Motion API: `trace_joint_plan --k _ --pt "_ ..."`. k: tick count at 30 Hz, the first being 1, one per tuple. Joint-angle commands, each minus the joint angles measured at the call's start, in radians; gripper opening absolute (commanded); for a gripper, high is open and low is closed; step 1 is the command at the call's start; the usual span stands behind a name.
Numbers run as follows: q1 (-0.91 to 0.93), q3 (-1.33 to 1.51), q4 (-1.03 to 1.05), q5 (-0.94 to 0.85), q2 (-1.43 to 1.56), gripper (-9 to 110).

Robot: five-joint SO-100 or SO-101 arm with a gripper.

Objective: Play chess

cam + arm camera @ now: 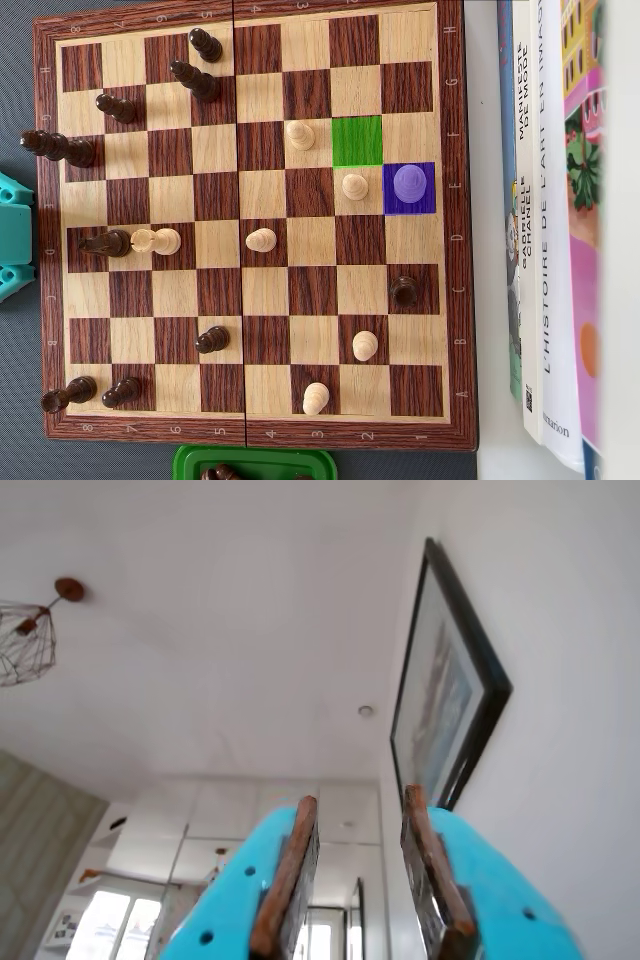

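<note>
Two turquoise fingers (290,880) with brown inner pads fill the bottom of the wrist view, parted with a small empty gap between them, so the gripper (362,880) is almost shut and holds nothing; it points up at a white ceiling, a framed picture (445,685) on the wall and a wire lamp (25,640). From overhead, the wooden chessboard (250,430) lies flat with dark and light pieces scattered over it; one square is tinted green (357,141) and empty; the square diagonally below and to its right is tinted purple (409,200) and carries a piece (409,180); a light pawn (354,186) stands just left of that; books (550,250) lie along the board's right edge; a green tray (255,462) with dark pieces sits below the board.
</note>
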Motion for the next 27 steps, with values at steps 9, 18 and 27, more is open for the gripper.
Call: trace_joint_plan --k 9,18,27 --pt "0.000 -0.222 0.449 -0.005 -0.110 13" --pt "0.000 -0.341 0.815 -0.005 -0.183 13" --pt "-0.020 -0.485 1.227 -0.003 -0.281 13"
